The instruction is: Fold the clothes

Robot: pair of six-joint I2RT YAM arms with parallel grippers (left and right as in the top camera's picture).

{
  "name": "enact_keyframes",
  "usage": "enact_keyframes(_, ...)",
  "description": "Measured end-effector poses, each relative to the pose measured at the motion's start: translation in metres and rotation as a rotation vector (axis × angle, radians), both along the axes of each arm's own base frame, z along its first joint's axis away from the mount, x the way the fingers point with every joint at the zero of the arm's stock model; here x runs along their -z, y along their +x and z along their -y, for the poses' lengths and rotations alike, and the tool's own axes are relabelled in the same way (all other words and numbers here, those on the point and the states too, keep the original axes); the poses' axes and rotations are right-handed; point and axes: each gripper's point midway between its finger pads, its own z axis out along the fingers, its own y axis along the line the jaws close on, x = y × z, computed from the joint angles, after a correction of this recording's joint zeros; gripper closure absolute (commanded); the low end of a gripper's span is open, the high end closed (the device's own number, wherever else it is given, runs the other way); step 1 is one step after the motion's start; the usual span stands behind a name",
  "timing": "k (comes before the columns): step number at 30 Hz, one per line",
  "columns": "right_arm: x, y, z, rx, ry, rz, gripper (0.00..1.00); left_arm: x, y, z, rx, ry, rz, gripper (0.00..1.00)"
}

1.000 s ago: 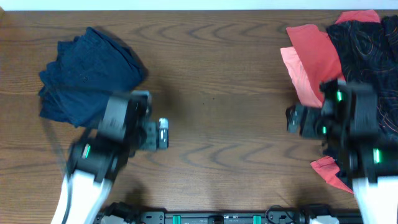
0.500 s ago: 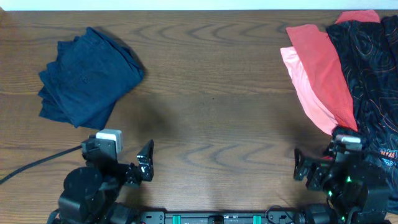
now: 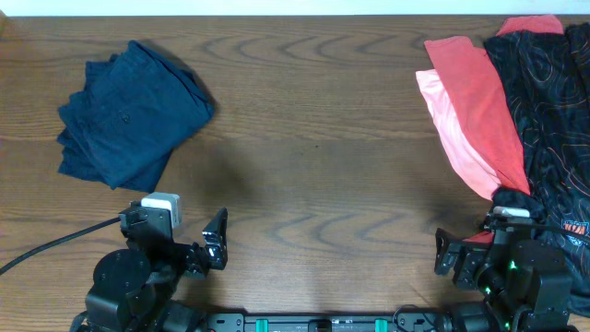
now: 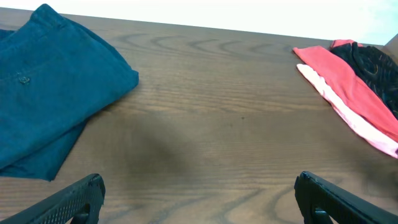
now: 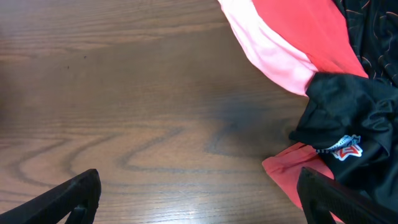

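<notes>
Folded dark navy shorts (image 3: 129,111) lie at the table's back left; they also show in the left wrist view (image 4: 43,93). Coral-red shirts (image 3: 470,101) and a black red-patterned garment (image 3: 548,111) lie in a loose heap at the right, also seen in the right wrist view as red shirts (image 5: 292,37) and the black garment (image 5: 348,118). My left gripper (image 3: 214,244) is open and empty near the front edge, its jaws wide in the left wrist view (image 4: 199,199). My right gripper (image 3: 447,254) is open and empty by the heap's front corner, its jaws wide (image 5: 199,196).
A wooden table (image 3: 313,138) spans the view. A black cable (image 3: 55,242) runs from the left arm to the left edge. A red shirt corner (image 5: 292,177) lies close to my right gripper's right finger.
Both arms have pulled back from the garments to the table's front edge. The shorts and most of the heap now lie uncovered. Little moved in the last half second.
</notes>
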Motion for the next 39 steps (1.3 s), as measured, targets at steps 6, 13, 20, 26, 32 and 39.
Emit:
enact_keyframes(6,-0.014,0.003,0.002,0.007,0.002,0.135,0.01,0.0,0.0,0.0,0.0,0.0,0.0,0.02)
enact_keyframes(13,-0.021,0.026,0.001,-0.004,-0.001,0.444,0.01,0.0,0.0,0.0,0.0,0.001,-0.001,0.02)
enact_keyframes(20,-0.007,0.069,-0.003,-0.012,-0.011,0.625,0.01,0.001,0.0,0.0,0.0,0.001,-0.003,0.02)
enact_keyframes(26,0.017,0.09,-0.004,-0.017,-0.021,0.73,0.01,0.001,0.0,0.0,0.0,0.001,-0.003,0.02)
enact_keyframes(32,0.035,0.091,-0.006,-0.032,-0.025,0.689,0.01,0.001,0.0,0.0,0.0,0.001,-0.002,0.02)
enact_keyframes(39,0.035,0.091,-0.007,-0.038,-0.028,0.69,0.01,0.001,0.0,0.0,0.0,0.001,-0.003,0.02)
